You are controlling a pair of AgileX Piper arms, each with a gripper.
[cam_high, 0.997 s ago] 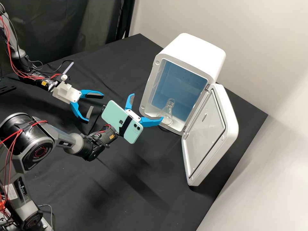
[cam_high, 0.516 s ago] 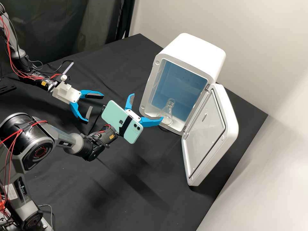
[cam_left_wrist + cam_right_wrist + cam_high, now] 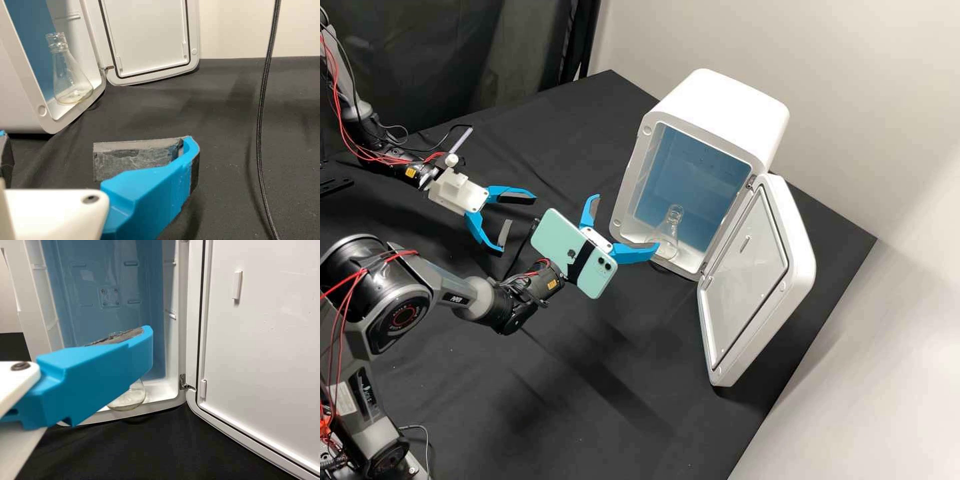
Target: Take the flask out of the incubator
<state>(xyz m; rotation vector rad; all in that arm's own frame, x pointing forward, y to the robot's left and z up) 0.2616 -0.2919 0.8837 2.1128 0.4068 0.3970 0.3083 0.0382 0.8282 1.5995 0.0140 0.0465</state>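
**Flask upright inside the open incubator, both grippers open and empty**

Toward the far left edge of the tabletop, the left gripper hangs above the black cloth. Its two blue fingers are well apart and hold nothing. In the left wrist view a thin black cable runs past this gripper.

More to the right, above the middle of the tabletop, is the right gripper. Its fingers are also spread wide, with nothing between them. The tip of one finger is at the lower front rim of the incubator, just in front of the flask. I cannot tell if this finger touches the rim. A mint-green phone is strapped on the wrist behind this gripper.

The white incubator stands near the far right edge of the tabletop, and its chamber is blue inside. The clear glass flask stands upright on the chamber floor, close to the front opening and apart from both grippers. In the right wrist view the blue finger covers most of the flask, so only its round base shows under the finger.

At the right side of the incubator the door is hinged and swung wide open. It points toward the near right edge of the tabletop, and its white inner panel faces the arms.
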